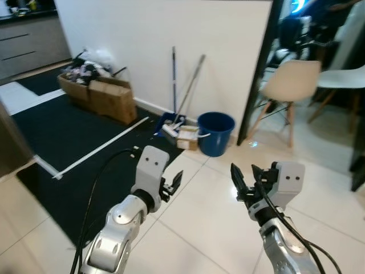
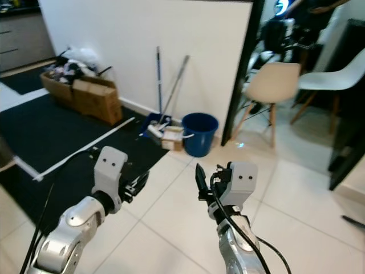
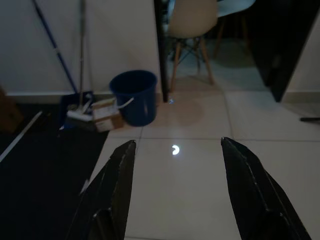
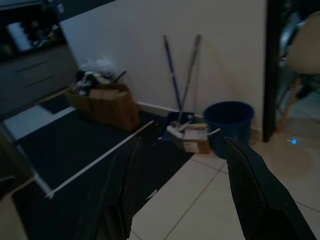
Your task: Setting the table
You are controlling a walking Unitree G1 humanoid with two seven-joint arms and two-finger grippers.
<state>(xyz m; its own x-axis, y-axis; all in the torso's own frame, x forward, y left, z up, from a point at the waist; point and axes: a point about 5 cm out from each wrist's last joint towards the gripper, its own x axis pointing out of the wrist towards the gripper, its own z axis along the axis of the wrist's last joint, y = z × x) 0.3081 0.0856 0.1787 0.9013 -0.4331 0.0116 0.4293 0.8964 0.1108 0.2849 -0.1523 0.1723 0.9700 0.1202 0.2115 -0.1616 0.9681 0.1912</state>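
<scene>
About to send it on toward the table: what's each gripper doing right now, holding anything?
Left gripper: open, fingers spread, nothing between them, above the tiled floor.
Right gripper: open, fingers apart, empty.

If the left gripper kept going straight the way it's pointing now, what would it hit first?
Probably nothing soon: the left gripper, fingers open, points over bare tiled floor. Farther along stand the blue bucket and the black wall edge; depth is unclear.

Both arms are silver, with rounded joints. Each ends in a white wrist block and a black two-fingered pincer: left pincer (image 1: 174,185), right pincer (image 1: 244,184). Black cables trail along them.
</scene>
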